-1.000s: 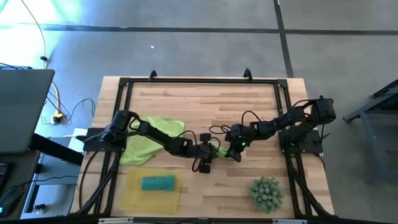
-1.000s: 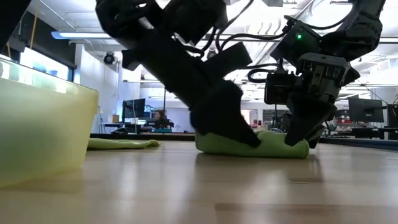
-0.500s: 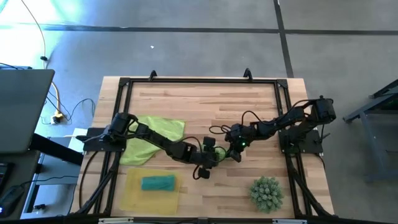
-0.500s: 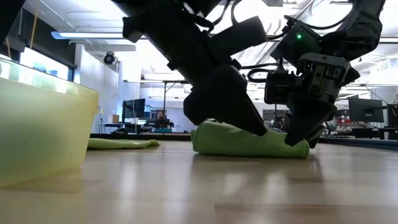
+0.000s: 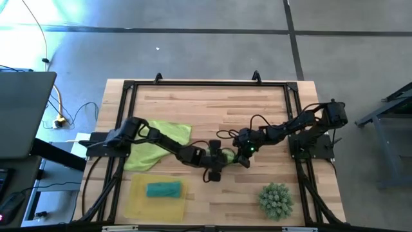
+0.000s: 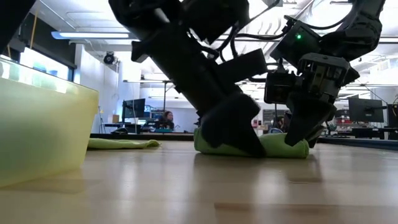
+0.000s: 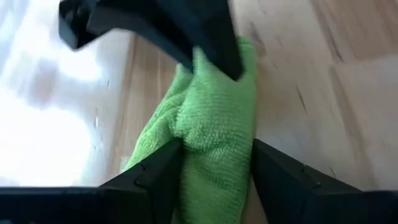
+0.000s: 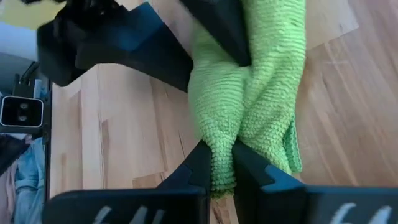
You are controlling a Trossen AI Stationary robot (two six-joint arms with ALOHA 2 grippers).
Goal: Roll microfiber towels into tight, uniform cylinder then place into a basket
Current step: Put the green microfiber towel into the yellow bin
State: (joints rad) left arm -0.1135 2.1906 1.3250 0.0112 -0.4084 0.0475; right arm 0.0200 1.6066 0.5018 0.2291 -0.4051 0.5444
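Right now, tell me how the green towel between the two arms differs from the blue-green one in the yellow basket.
The green towel lies on the bare wooden table; the blue-green towel sits inside the basket. The green one is gripped: the right gripper pinches one end, and the left gripper straddles it with spread fingers. The blue-green one is untouched. Both are bundled into short rolls.

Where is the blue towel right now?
In the high view the rolled blue towel lies inside the yellow basket, at the table's near left corner, just below the flat green towel.
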